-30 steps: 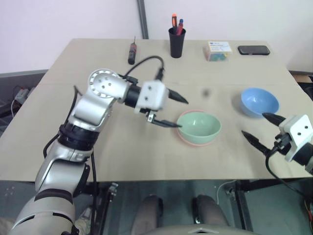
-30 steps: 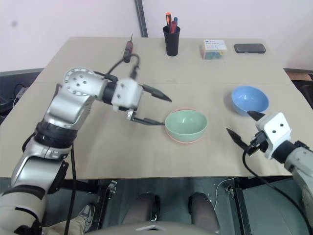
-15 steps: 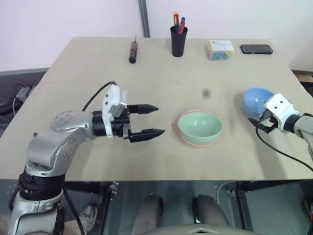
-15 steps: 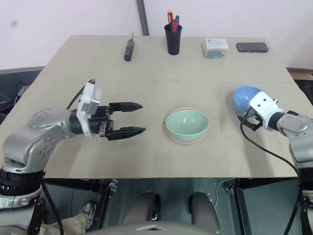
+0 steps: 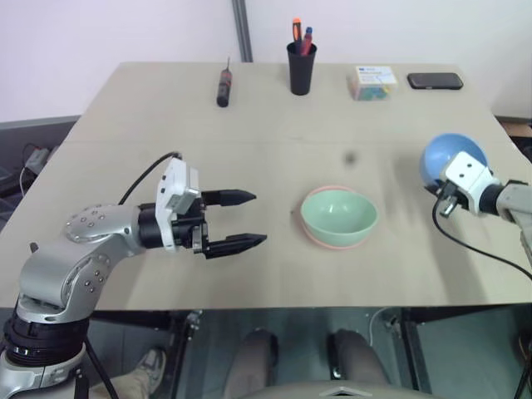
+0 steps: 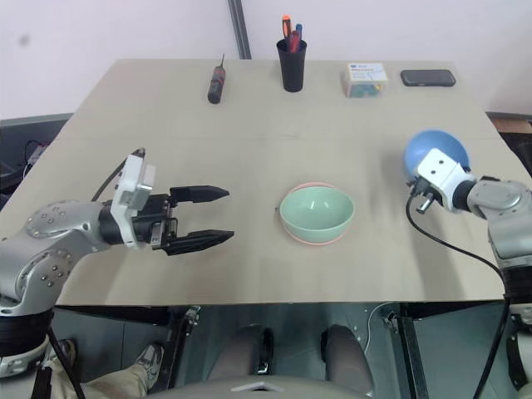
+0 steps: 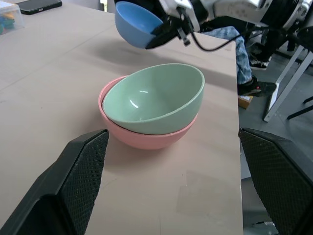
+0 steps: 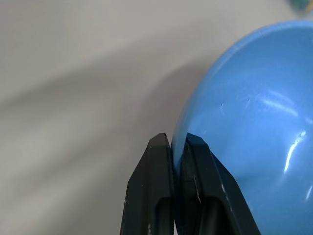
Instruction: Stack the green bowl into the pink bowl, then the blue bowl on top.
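A light wooden table carries a row of small things along its far edge. A screwdriver with a dark handle lies toward the far left, its shaft pointing away. Near the middle stands a black pen cup holding an orange marker and a blue one. To its right sits a small clear box with colourful contents and a white label, and just beside that lies a black phone, flat on the table. A grey pole rises behind the table against a pale wall.
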`<control>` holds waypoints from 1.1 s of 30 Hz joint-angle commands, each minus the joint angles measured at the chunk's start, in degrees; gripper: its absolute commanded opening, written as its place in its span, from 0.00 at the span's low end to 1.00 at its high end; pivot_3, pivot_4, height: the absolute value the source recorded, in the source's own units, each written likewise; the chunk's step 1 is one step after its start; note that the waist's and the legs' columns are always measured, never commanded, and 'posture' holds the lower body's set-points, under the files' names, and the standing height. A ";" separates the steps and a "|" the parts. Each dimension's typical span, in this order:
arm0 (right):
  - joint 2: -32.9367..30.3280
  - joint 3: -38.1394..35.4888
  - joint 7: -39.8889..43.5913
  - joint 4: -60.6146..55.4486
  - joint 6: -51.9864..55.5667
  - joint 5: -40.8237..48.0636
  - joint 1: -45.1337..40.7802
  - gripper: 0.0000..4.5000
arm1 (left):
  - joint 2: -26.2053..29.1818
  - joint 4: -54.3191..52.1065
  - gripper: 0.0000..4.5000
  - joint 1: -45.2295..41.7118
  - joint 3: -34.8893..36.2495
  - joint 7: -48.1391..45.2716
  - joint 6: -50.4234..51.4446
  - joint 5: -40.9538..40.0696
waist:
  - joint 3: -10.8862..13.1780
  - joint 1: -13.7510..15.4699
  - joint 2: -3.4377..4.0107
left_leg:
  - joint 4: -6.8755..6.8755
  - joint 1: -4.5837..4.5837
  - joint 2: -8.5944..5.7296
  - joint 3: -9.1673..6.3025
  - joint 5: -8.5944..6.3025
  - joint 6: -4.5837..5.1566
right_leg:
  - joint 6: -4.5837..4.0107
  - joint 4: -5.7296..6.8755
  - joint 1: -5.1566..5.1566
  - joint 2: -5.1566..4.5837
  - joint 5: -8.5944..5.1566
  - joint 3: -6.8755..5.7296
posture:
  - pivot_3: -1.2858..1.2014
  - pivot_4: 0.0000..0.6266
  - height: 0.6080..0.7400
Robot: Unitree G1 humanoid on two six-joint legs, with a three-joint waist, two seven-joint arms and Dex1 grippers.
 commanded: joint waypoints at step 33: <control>6.89 -13.91 -13.50 -41.69 24.61 33.95 10.03 0.99 | -4.54 -0.28 1.00 3.72 -0.29 6.88 -8.16 6.60 | 0.00 0.42 -0.44 | 0.04 -0.68 -0.03 -0.13 -0.04 0.07 | 0.01 -0.13 -0.50 -0.08 0.02 -0.18 | 0.52 0.24 1.00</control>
